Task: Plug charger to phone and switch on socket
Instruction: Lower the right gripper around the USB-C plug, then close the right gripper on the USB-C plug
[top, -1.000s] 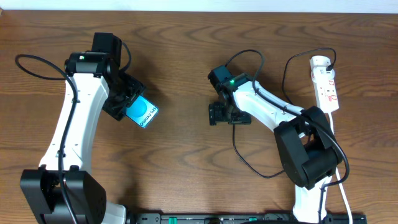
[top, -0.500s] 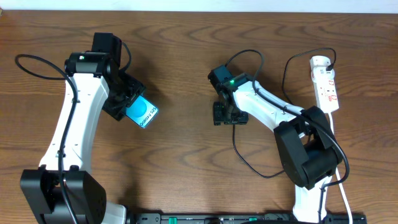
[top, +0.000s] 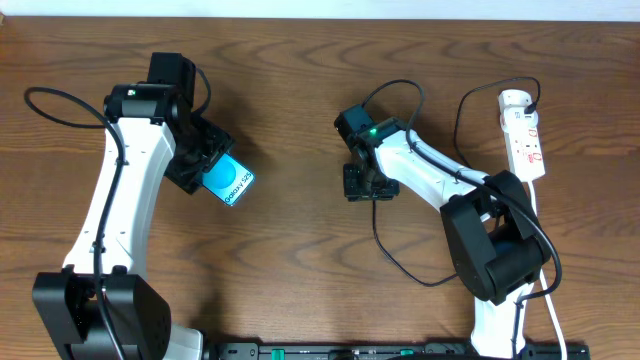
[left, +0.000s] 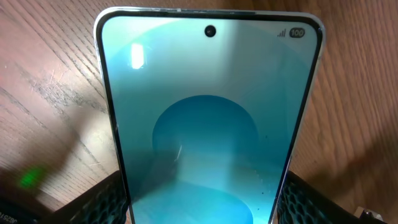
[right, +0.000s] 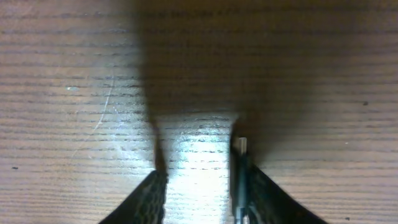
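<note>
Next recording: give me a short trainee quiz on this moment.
1. Fill in: the battery badge on the cyan-screened rectangular smartphone reads ___.
2. True or false: the phone lies free of both grippers.
3. The narrow white power strip sits: A) beside the left arm; B) near the right edge of the wooden table; C) between the arms.
Key: 1) 100; 2) false, the left gripper clamps it; 3) B.

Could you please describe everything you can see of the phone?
The phone is a slim rectangular smartphone with rounded corners and a pale, metallic-looking frame. Its lit cyan screen shows darker blue curved shapes, a punch-hole camera at top centre and a battery reading of 100. The left gripper holds its middle between both fingers, screen up, over the wooden table.
</note>
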